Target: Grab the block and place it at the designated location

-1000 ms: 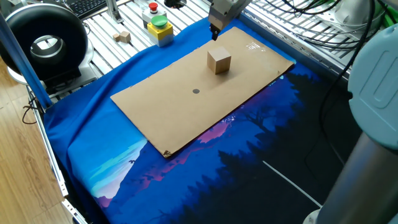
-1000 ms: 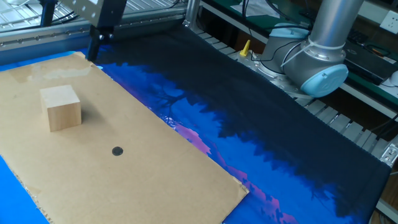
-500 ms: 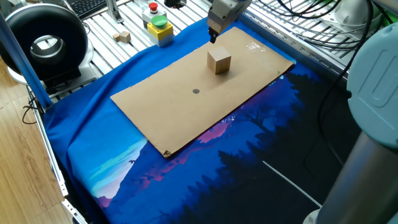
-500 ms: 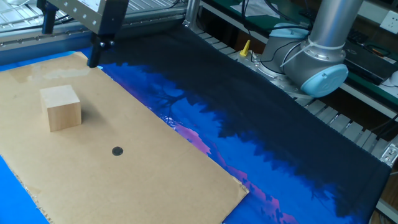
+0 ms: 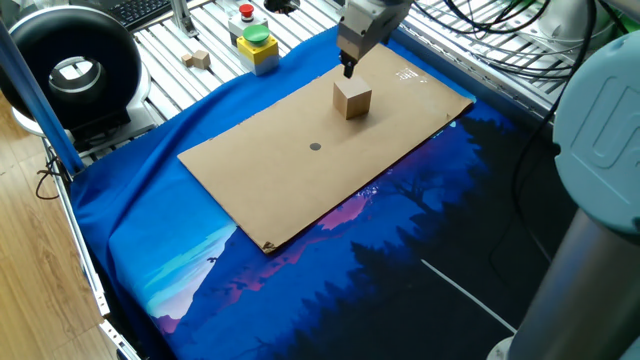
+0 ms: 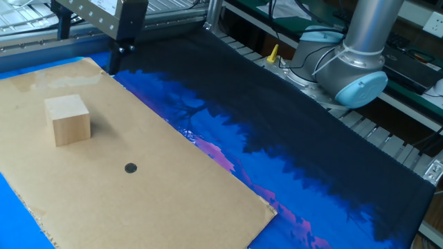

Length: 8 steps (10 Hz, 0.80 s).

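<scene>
The block (image 5: pixel 352 99) is a light tan wooden cube standing on the far part of the brown cardboard sheet (image 5: pixel 270 190); it also shows in the other fixed view (image 6: pixel 68 120). The designated location is a small dark grey dot (image 5: pixel 315 147) on the cardboard, nearer the middle (image 6: pixel 130 167), apart from the block. My gripper (image 5: pixel 347 62) hangs above the cardboard's far edge, behind the block and clear of it. In the other fixed view the gripper (image 6: pixel 93 43) has its two fingers spread apart, open and empty.
A yellow box with a green and a red button (image 5: pixel 254 40) and a much smaller pale cube (image 5: pixel 199 59) sit on the metal slats at the back. A black round device (image 5: pixel 68 66) stands at the left. The arm's base (image 6: pixel 349 69) is at the right.
My gripper has come down a little, staying open. The block and the dot have not moved.
</scene>
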Tool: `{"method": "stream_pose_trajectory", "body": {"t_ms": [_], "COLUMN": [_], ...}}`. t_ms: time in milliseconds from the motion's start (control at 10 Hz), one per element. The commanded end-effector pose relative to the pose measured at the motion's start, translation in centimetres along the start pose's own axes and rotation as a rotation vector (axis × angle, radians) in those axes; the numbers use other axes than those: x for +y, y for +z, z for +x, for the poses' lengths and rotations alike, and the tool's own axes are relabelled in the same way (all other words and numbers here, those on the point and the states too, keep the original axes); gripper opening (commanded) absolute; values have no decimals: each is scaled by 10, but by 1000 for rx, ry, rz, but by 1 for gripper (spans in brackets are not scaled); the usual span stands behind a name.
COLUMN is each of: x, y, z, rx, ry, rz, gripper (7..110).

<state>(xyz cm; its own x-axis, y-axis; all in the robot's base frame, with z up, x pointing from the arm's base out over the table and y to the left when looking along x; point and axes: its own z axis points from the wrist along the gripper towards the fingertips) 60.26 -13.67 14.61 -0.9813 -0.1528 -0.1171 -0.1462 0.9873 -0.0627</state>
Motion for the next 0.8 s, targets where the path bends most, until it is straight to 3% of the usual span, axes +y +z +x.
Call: {"method": "stream_pose_trajectory", "body": {"t_ms": [0,200,500,700], "x": [-3,-8,-32,-31], "y": [-1,-1,41,64], "z": [2,1,-20,-29], "rx": [8,2,-29,-29], "ry": [53,18,-25,-23], "rz": [7,26,31,16], "gripper": [88,88,88,88]}}
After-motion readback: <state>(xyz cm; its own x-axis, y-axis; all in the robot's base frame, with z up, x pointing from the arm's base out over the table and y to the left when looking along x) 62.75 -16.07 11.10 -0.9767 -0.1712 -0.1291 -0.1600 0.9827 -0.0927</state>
